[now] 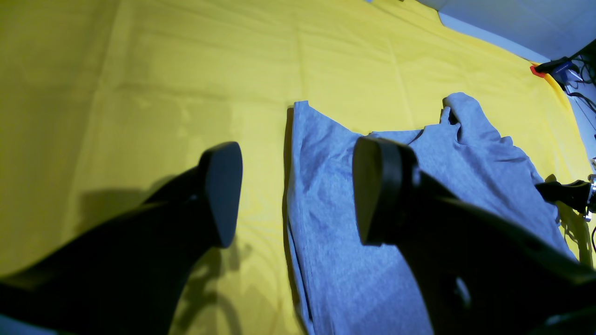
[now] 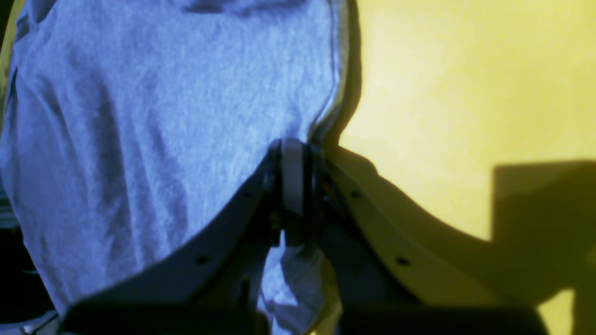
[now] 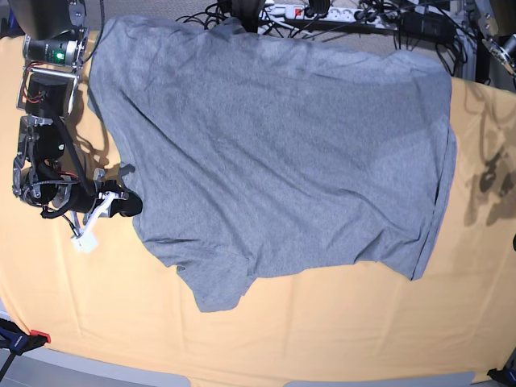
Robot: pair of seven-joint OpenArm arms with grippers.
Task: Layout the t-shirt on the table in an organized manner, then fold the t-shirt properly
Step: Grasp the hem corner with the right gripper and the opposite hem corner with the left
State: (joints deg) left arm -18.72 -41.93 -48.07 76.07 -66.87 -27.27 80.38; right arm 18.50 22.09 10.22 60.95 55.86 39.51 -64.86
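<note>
The grey t-shirt (image 3: 274,153) lies spread over the yellow-orange table (image 3: 322,322), plain side up, with no lettering showing. One sleeve points toward the front edge. My right gripper (image 3: 129,205) is at the shirt's left edge; in the right wrist view it (image 2: 293,172) is shut on the hem of the shirt (image 2: 139,116). My left gripper (image 1: 298,190) is open and empty, hovering over the straight edge of the shirt (image 1: 326,232), one finger (image 1: 223,190) over the table (image 1: 186,70), the other over cloth. It is out of the base view.
Cables show at the front left corner. A red clamp (image 3: 36,337) sits at the front left corner and also shows in the left wrist view. The left arm's shadow (image 3: 492,177) falls right of the shirt.
</note>
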